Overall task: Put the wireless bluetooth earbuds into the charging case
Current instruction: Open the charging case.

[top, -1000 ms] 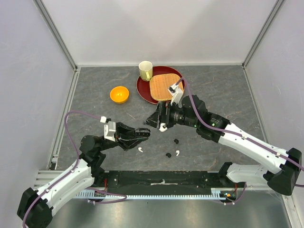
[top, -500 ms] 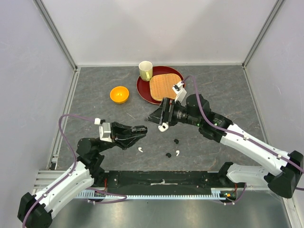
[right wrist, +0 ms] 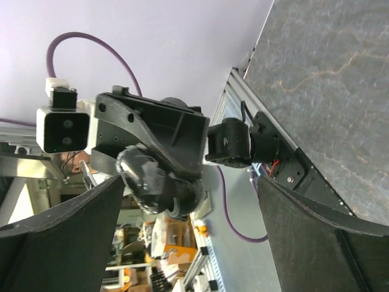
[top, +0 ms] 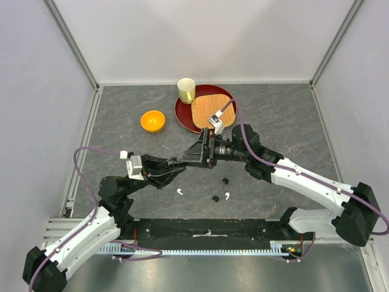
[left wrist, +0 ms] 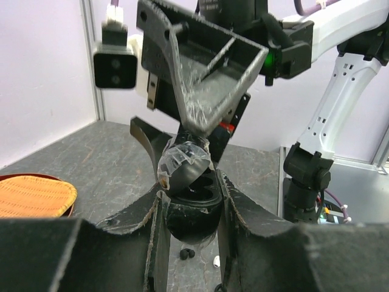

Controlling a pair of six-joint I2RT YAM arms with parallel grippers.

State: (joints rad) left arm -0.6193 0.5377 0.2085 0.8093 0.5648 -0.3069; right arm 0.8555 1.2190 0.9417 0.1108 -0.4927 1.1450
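Note:
My left gripper [top: 180, 163] is shut on the black charging case [left wrist: 189, 214], which it holds above the table. The case's glossy lid [left wrist: 182, 163] stands partly open. My right gripper [top: 193, 157] is open, and one fingertip [left wrist: 196, 132] touches the top of the lid. In the right wrist view the case [right wrist: 163, 187] sits ahead, between my wide-spread fingers [right wrist: 58, 234]. The earbuds lie loose on the table: one white [top: 180, 192], another white [top: 227, 196], and two black [top: 225, 180] [top: 215, 198].
An orange bowl [top: 152, 121] sits at the back left. Behind my right arm a red plate [top: 184, 115] carries a woven mat [top: 206, 109], with a pale cup [top: 186, 90] at its rim. Walls enclose three sides.
My right gripper has swung left and come up against the case's lid. My left gripper has shifted slightly up and left, still holding the case.

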